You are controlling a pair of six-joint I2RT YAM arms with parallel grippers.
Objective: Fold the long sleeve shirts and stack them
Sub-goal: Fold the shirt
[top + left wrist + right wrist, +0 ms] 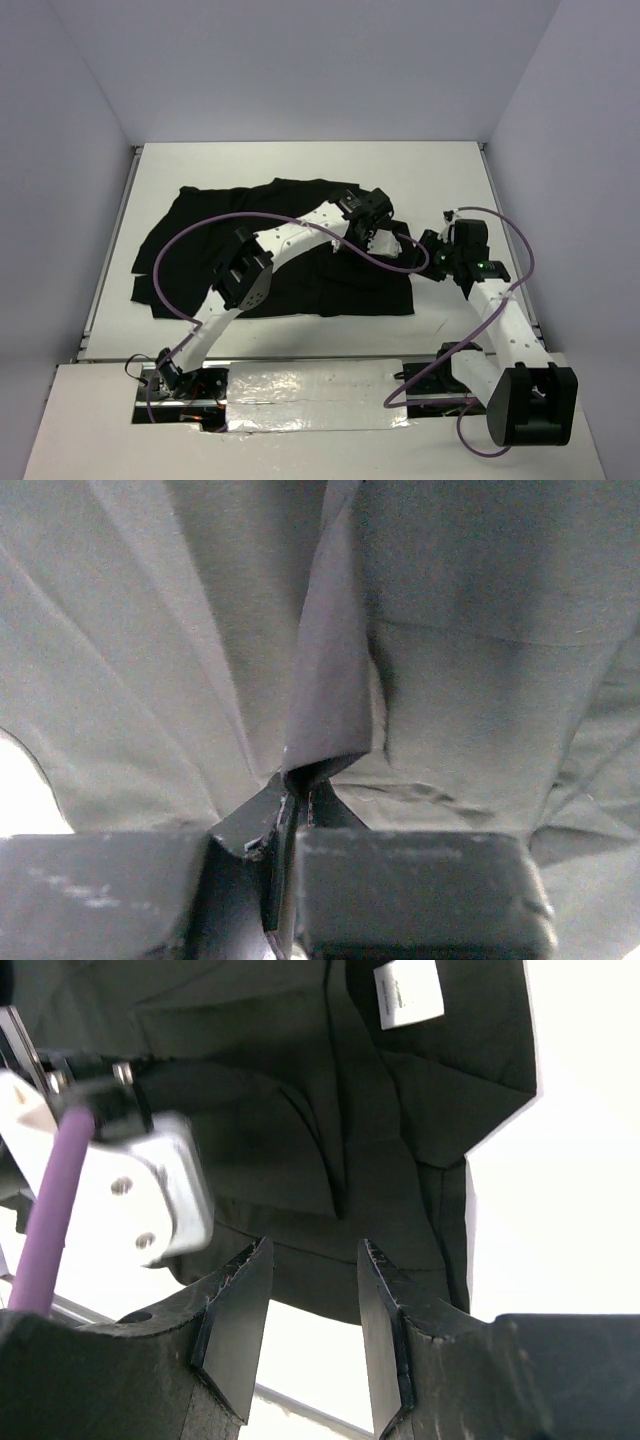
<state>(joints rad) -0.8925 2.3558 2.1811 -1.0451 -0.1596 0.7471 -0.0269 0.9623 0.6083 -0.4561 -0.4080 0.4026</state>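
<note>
The black long sleeve shirt [200, 230] lies spread and rumpled across the white table [300, 165]. My left gripper [383, 243] reaches over the shirt's right part. In the left wrist view the left gripper [295, 780] is shut on a raised fold of the shirt [330, 680]. My right gripper [425, 252] sits just right of it at the shirt's right edge. In the right wrist view the right gripper [315, 1255] is open with nothing between its fingers. The shirt's hem [320, 1290] lies just beyond its tips, and the white neck label [408, 992] shows farther off.
The left arm's white wrist part [150, 1190] and purple cable [50, 1220] sit close beside the right gripper. Grey walls surround the table. A metal rail [105, 260] runs along the table's left edge.
</note>
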